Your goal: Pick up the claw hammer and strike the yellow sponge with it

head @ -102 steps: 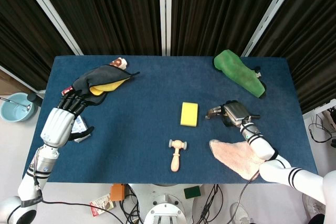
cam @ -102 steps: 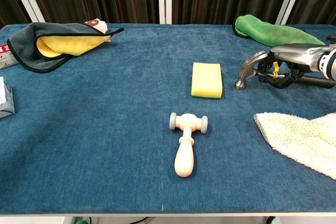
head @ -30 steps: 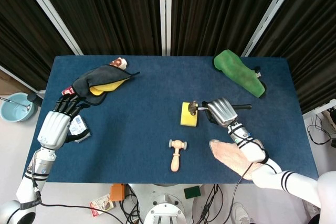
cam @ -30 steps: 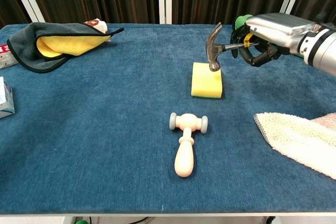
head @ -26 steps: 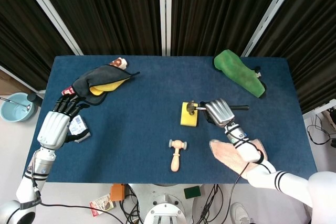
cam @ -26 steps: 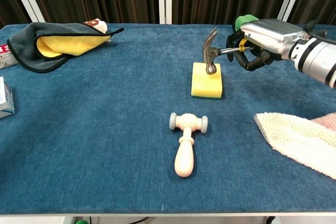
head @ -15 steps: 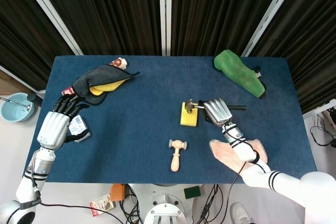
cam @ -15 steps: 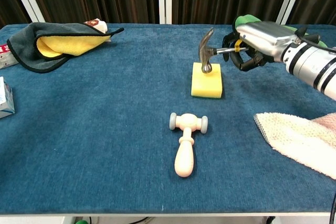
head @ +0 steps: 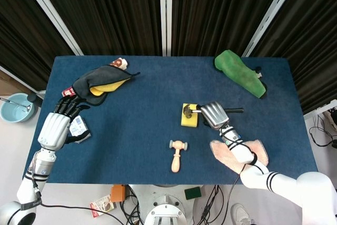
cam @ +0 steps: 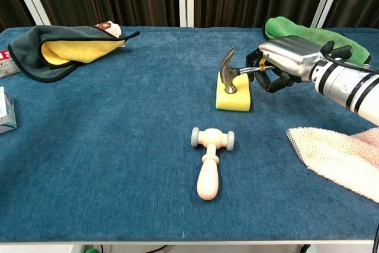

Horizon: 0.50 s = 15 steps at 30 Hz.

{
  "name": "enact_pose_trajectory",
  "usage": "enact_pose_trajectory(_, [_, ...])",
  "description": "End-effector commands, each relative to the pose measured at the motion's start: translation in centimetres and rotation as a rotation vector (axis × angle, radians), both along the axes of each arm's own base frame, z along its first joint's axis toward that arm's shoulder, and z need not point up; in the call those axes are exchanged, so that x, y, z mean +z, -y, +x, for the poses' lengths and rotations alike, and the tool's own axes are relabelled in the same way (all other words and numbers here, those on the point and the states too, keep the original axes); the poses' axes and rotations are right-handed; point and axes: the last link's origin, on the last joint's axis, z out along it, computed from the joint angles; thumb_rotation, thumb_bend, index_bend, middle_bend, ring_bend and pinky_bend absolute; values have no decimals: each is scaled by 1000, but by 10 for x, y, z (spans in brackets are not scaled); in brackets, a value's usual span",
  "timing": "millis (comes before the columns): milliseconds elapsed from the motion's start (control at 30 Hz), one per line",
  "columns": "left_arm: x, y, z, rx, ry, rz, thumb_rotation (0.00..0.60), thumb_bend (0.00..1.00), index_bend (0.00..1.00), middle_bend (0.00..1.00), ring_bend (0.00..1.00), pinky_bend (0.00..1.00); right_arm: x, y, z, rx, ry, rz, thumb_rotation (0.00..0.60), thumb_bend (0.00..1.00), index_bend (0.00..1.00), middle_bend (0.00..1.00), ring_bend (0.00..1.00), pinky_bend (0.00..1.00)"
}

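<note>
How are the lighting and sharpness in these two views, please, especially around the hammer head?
Chest view: even, soft light; the claw hammer head shows a mild sheen, crisp against the yellow sponge; the right hand is sharp too. Head view: evenly lit, but the hammer head is small and dark, with little detail; the left hand is clear.

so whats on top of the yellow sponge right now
The claw hammer's head rests on the sponge, held by the right robot hand. The sponge's underside is hidden.
</note>
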Motion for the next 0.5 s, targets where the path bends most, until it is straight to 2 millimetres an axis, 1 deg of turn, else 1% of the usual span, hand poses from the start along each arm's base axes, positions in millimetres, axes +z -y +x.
enact_pose_trajectory(33, [1, 0, 0, 0, 1, 3, 600, 123, 284, 176, 81, 107, 16, 3, 7, 8, 79, -37, 600, 1000, 1000, 861, 858, 812])
enact_pose_trajectory(133, [1, 1, 0, -4, 3, 3, 600, 124, 283, 176, 81, 108, 31, 5, 13, 27, 107, -65, 600, 1000, 1000, 861, 858, 813])
enact_pose_trajectory(233, [0, 1, 1, -5, 3, 2, 600, 123, 283, 176, 81, 107, 33, 5, 15, 28, 98, -60, 600, 1000, 1000, 861, 858, 813])
enact_pose_trajectory(300, [-1, 1, 1, -5, 4, 1, 600, 123, 283, 177, 81, 107, 27, 4, 13, 22, 71, -41, 600, 1000, 1000, 861, 858, 813])
enact_pose_trajectory(400, [-2, 2, -1, 2, 2, -2, 600, 123, 283, 177, 82, 107, 9, 0, 7, 9, 6, 7, 600, 1000, 1000, 861, 858, 813])
enact_pose_trajectory(500, [-2, 2, -2, 8, 0, -5, 600, 123, 283, 177, 81, 107, -6, -2, 0, 16, -63, 31, 600, 1000, 1000, 862, 858, 813])
